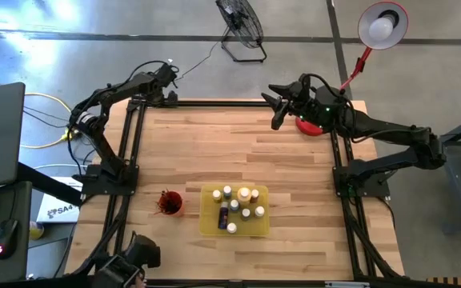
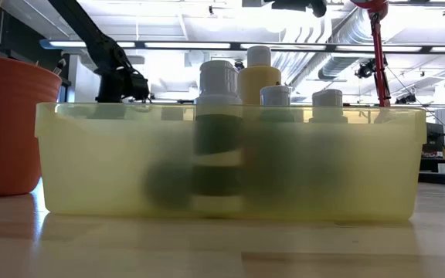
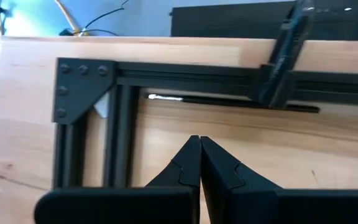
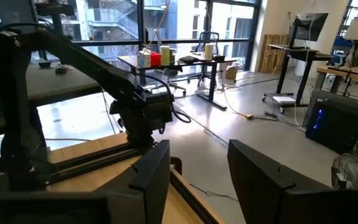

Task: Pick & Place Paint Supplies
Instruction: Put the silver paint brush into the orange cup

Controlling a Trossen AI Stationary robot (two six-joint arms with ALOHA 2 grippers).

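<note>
Yellow translucent plastic forms the tray [image 1: 208, 226] in which the paint bottles [image 1: 240, 206] are gathered, near the front edge of the wooden table [image 1: 214, 152]; upright, pale caps up, they are kept together by its walls. In the low view the bottles [image 2: 221, 123] are seen through the tray wall [image 2: 91, 162], one larger yellowish bottle [image 2: 258, 81] standing among them. Just beside the tray, the red cup [image 1: 170, 202] is used to hold thin dark brushes [image 1: 165, 198] on end. From this arrangement the sorting is judged to be largely or wholly finished.

The left gripper [image 1: 169, 73] is parked at the far left corner of the table, above the black frame [image 3: 166, 74]; its fingers [image 3: 185, 168] are pressed together with nothing between them. The right gripper [image 1: 275, 104] is held above the far right part of the table, well apart from the tray, its fingers [image 4: 151, 171] spread and empty. Both arms are kept clear of the supplies, presumably so that nothing is knocked over. A red object [image 1: 306, 125] is partly hidden under the right arm; what it is cannot be told.
</note>
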